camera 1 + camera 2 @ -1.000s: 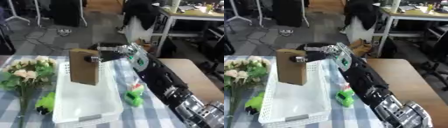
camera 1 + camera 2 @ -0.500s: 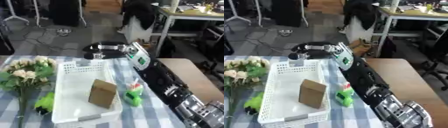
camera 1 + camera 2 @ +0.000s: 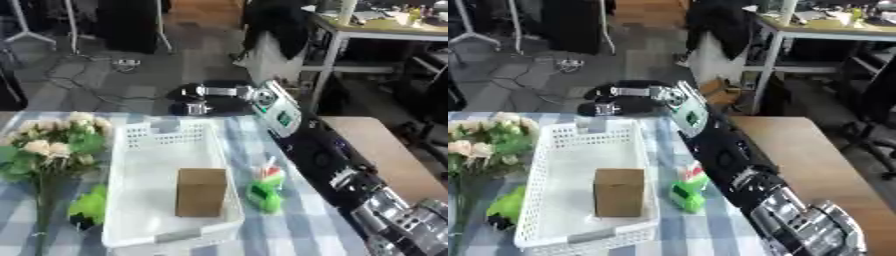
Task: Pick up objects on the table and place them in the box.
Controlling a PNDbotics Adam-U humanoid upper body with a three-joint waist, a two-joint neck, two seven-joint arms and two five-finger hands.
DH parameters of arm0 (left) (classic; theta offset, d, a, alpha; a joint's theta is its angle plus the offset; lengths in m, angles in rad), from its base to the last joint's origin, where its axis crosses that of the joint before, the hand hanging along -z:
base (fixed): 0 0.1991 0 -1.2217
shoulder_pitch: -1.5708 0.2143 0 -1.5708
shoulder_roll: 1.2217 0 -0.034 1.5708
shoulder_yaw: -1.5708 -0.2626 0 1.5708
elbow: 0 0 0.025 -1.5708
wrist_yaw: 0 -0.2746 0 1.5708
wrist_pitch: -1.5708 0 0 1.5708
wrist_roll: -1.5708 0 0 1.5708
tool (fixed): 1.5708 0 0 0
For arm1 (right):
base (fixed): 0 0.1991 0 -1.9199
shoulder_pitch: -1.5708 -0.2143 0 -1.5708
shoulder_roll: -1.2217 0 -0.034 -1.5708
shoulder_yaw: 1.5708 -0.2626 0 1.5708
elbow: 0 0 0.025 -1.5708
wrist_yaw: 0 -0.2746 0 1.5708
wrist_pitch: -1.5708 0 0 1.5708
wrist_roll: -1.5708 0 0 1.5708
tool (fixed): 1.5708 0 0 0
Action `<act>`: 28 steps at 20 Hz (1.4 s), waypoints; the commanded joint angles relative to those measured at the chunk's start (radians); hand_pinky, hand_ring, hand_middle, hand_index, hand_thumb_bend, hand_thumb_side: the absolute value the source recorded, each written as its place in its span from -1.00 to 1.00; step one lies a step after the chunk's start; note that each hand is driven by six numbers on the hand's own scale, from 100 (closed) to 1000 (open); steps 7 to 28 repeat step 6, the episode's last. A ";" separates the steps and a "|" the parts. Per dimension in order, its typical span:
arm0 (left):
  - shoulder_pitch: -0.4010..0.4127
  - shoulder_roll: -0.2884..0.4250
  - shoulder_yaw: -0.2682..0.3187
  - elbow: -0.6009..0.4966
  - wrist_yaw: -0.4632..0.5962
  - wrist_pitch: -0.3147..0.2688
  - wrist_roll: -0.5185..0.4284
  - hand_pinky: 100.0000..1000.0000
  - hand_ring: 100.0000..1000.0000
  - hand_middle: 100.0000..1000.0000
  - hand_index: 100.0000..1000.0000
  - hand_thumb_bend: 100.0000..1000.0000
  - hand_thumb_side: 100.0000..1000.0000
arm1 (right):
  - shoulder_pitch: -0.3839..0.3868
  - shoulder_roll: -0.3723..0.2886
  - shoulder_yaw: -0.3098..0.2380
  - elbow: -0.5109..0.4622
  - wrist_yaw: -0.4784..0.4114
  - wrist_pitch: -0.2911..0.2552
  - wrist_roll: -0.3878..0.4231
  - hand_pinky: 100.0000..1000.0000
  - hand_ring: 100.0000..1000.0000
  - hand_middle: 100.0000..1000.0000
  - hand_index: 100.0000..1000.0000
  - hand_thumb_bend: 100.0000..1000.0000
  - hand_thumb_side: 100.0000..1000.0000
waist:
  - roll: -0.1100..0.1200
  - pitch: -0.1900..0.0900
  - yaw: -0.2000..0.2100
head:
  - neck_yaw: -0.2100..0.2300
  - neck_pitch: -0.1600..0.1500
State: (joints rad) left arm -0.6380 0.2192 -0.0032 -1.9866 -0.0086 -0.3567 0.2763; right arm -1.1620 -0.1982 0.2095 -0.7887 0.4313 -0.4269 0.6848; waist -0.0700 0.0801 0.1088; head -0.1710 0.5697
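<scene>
A brown cardboard box (image 3: pixel 201 191) lies flat inside the white perforated basket (image 3: pixel 140 150) on the checked tablecloth. My right hand (image 3: pixel 619 98) hovers high above the basket with its fingers straight and nothing in them. Its black arm (image 3: pixel 728 155) stretches across the table's right side. A green toy with a red and white top (image 3: pixel 265 190) lies on the cloth between the basket and the arm. Another green object (image 3: pixel 89 206) sits at the basket's left. My left hand does not show.
A bunch of cream flowers with green leaves (image 3: pixel 52 150) lies on the left of the table. A bare wooden tabletop (image 3: pixel 798 145) lies to the right of the arm. Beyond the table are a floor with cables and a desk.
The brown box, held upright over the basket a second ago, has dropped and now lies in the basket. My right hand has let go.
</scene>
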 commanded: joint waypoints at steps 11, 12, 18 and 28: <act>-0.004 0.017 0.005 -0.013 -0.004 0.002 0.001 0.43 0.88 0.74 0.81 -1.00 0.49 | -0.019 -0.148 -0.014 -0.262 -0.153 -0.018 -0.258 0.64 0.61 0.51 0.59 -0.59 1.00 | -0.002 -0.017 -0.017 | -0.004 0.016; -0.004 0.017 0.005 -0.013 -0.004 0.002 0.001 0.43 0.88 0.74 0.81 -1.00 0.49 | -0.019 -0.148 -0.014 -0.262 -0.153 -0.018 -0.258 0.64 0.61 0.51 0.59 -0.59 1.00 | -0.002 -0.017 -0.017 | -0.004 0.016; -0.004 0.017 0.005 -0.013 -0.004 0.002 0.001 0.43 0.88 0.74 0.81 -1.00 0.49 | -0.019 -0.148 -0.014 -0.262 -0.153 -0.018 -0.258 0.64 0.61 0.51 0.59 -0.59 1.00 | -0.002 -0.017 -0.017 | -0.004 0.016; -0.004 0.017 0.005 -0.013 -0.004 0.002 0.001 0.43 0.88 0.74 0.81 -1.00 0.49 | -0.019 -0.148 -0.014 -0.262 -0.153 -0.018 -0.258 0.64 0.61 0.51 0.59 -0.59 1.00 | -0.002 -0.017 -0.017 | -0.004 0.016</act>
